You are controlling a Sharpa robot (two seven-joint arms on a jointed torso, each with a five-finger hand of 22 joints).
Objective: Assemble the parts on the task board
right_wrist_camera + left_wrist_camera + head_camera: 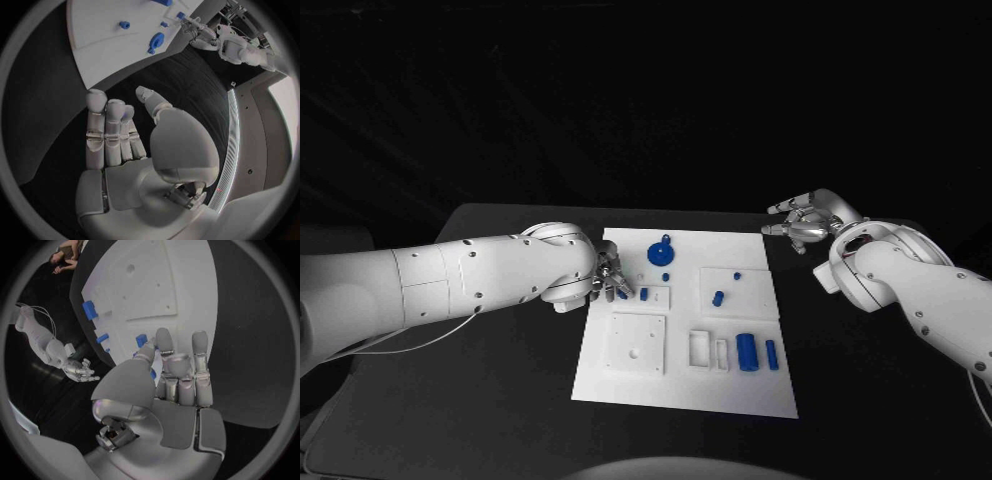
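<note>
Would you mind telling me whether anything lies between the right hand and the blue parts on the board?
Nothing visible does. The right hand hovers open over bare table past the board's far right corner, with only black tabletop and white board between it and the nearest blue parts.

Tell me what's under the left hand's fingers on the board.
The left hand is over the white board's left edge. A small blue part shows at its fingertips; whether it is pinched, and what lies under the palm, is hidden.

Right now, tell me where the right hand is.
In the head view, the right hand hovers over the black table, off the task board's far right corner.
</note>
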